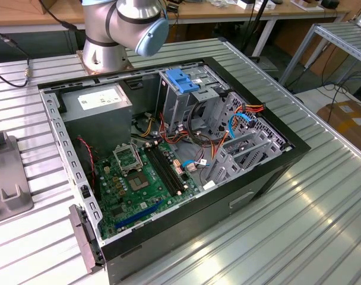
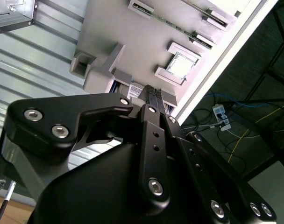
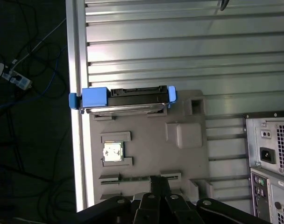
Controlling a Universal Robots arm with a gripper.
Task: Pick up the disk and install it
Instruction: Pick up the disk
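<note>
The disk point(image 3: 123, 100), a dark drive in a bright blue carrier, stands on edge in a slot at one end of a grey fixture tray point(image 3: 179, 135), close to the table's edge. My gripper point(image 3: 158, 179) hovers over the opposite end of that tray, apart from the disk, shut with nothing in it. In the second wrist view the gripper point(image 2: 152, 95) points at the tray, and a strip of the disk point(image 2: 121, 87) shows just past its tips. The open computer case point(image 1: 168, 154) lies on the table in the exterior view.
A small chip point(image 3: 113, 152) sits in a pocket of the tray. The case's rear panel point(image 3: 270, 158) is beside the tray. Inside the case are a drive cage with a blue bracket point(image 1: 183, 80), a motherboard point(image 1: 142, 178) and loose cables. Past the table edge point(image 3: 79, 140) is floor with cords.
</note>
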